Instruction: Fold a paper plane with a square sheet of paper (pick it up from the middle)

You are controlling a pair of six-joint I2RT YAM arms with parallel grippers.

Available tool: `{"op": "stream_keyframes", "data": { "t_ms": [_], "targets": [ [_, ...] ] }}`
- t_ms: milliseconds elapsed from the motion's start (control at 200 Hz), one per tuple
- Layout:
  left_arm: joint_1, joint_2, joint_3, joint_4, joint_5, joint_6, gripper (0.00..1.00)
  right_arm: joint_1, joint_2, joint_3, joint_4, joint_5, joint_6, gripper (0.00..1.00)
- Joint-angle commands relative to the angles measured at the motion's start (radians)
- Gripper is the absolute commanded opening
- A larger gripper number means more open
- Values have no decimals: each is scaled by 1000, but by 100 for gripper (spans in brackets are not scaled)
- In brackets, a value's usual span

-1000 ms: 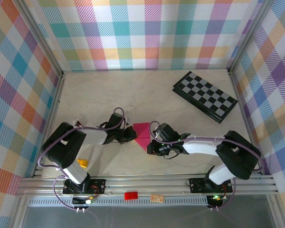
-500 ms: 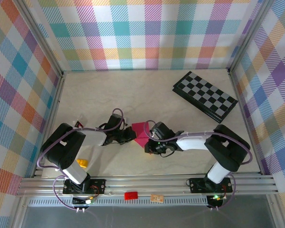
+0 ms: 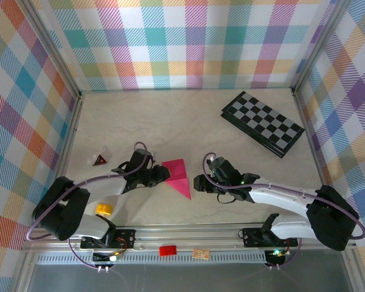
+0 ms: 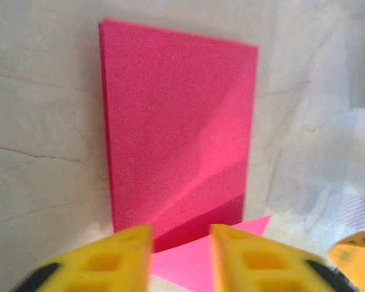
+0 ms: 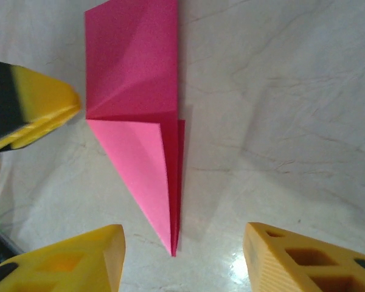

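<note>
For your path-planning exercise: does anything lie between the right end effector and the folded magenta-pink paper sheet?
Nothing visible does: only bare marbled tabletop separates the right end effector from the folded magenta-pink paper sheet.

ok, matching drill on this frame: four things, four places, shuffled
Things:
1 paper
2 checkerboard
3 red tag
4 triangular block

Places:
A far right corner of the table
B on the front rail
C mid-table, lying flat, partly folded
D left part of the table

Pairs: 1-C; 2-A; 3-B; 4-D
</note>
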Motion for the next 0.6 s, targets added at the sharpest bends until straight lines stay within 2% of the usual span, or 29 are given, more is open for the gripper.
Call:
{"op": "stream_keyframes", "data": {
  "t_ms": [0, 95, 200, 380, 595],
  "targets": [
    [10, -42, 37, -109, -42, 55, 40, -1, 12, -25, 64, 31, -44, 57],
    [44, -30, 39, -112, -7, 61, 45, -2, 27, -47, 143, 17, -40, 58],
    [79, 8, 32, -73, 80, 64, 53, -1, 45, -33, 137, 11, -41, 59],
    [126, 95, 26, 25, 223, 48, 54, -2, 91, 12, 82, 14, -18, 59],
    [146, 149, 36, 64, 282, 44, 53, -2, 137, 45, 62, 26, 22, 59]
  ]
}}
